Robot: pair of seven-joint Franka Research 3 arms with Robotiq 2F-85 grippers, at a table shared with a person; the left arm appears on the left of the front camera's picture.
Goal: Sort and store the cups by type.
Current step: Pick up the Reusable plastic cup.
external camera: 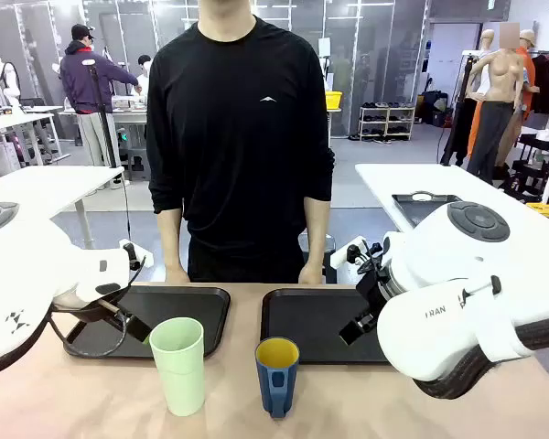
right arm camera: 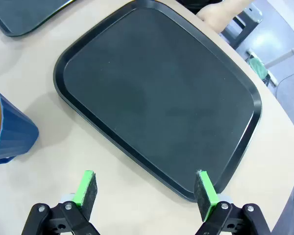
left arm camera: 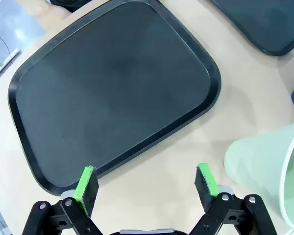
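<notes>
Front view: the left arm (external camera: 37, 293) comes in at 9 o'clock, hanging over the near left corner of the left tray (external camera: 210, 297), a black tray that lies flat on the tan table (external camera: 82, 393). The mint-green tumbler (external camera: 179, 364) stands upright on the table at 5 o'clock of that tray, off its near edge. At 3 o'clock of the tumbler, near but apart, stands the dark blue mug (external camera: 276, 375), yellow inside, its handle turned to 6 o'clock. The right tray (external camera: 311, 306), also black, lies at 1 o'clock of the mug. The right arm (external camera: 457, 302) reaches in at 3 o'clock, over that tray's right end. At 12 o'clock a person (external camera: 238, 128) in black stands at the far edge, one hand (external camera: 176, 273) behind the left tray and the other hand (external camera: 311, 273) behind the right tray.

Left wrist view: the left gripper (left arm camera: 147, 178) has its green pads spread wide with nothing between them. It hangs above bare table at the left tray's edge, with one pad over the rim. The tray itself lies at 11 o'clock. The tumbler is at 3 o'clock, just beside the finger on that side and not touching it.

Right wrist view: the right gripper (right arm camera: 147, 182) is likewise spread wide and empty, above the right tray's edge. That tray stretches toward 12 o'clock, and the mug stands on the table at 9 o'clock, well clear of the fingers.
</notes>
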